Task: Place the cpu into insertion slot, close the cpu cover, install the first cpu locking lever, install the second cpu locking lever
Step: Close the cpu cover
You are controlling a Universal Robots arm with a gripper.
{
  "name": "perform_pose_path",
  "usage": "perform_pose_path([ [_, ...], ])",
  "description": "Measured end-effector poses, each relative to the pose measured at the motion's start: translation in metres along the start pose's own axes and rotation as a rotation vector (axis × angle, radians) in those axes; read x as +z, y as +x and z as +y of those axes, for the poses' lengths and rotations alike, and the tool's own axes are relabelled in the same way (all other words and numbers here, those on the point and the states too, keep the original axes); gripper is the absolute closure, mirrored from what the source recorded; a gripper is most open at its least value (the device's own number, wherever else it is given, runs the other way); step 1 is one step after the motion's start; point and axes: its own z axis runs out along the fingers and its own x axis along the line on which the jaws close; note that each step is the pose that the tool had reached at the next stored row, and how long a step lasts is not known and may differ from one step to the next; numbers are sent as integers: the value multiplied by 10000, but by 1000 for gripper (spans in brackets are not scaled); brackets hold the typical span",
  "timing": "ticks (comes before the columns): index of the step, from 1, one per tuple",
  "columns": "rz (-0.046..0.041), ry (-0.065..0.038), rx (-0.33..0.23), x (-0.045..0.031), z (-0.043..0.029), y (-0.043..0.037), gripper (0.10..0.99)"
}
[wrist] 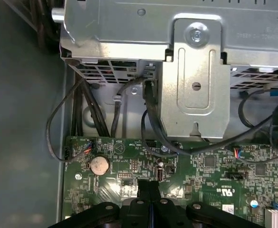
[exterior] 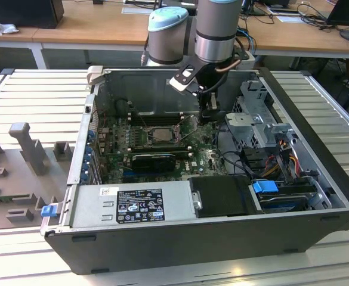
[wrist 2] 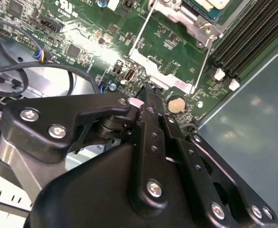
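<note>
End effector [wrist: 148, 184] closed tight, nothing gripped, poised over motherboard [wrist: 210, 166] near coin cell [wrist: 100, 165]; in second wrist view I see insertion slot [wrist 2: 210, 9] cut off at edge.

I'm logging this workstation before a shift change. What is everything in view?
computer case: one, black, open, on the table.
slatted table: one, pale grey, under the case.
motherboard: one, green, inside the case.
insertion slot: one, silver-framed, mid-board.
memory slots: two banks, black, on either side of the slot.
coin cell: one, silver, near the board's edge.
power supply: one, grey, against the case wall nearest the exterior camera.
drive cage: one, silver, at the exterior view's right.
cables: several, mostly black, between cage and board.
arm: one, silver-grey, above the case.
gripper: one, black, shut, low over the board by the coin cell.
</note>
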Motion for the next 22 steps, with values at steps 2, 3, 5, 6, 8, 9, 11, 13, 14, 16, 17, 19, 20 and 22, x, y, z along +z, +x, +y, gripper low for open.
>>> perform_pose_path([
  [2,2,2,-18,63,-3,4,980],
  [3,2,25,-25,84,-4,5,980],
  [5,3,163,-26,87,-9,5,980],
  [6,8,225,-26,88,-14,6,980],
  [8,14,358,-26,85,-35,6,980],
  [9,16,376,-28,85,-47,7,980],
  [11,14,379,-27,81,-99,8,980],
  [13,14,379,-29,80,-117,9,980],
  [14,15,379,-27,80,-120,9,980],
  [16,13,380,-27,66,-123,9,980],
  [17,14,379,-27,53,-125,9,980],
  [19,14,379,-28,24,-127,9,980],
  [20,14,379,-29,13,-127,9,980],
  [22,14,379,-27,-13,-130,9,980],
])
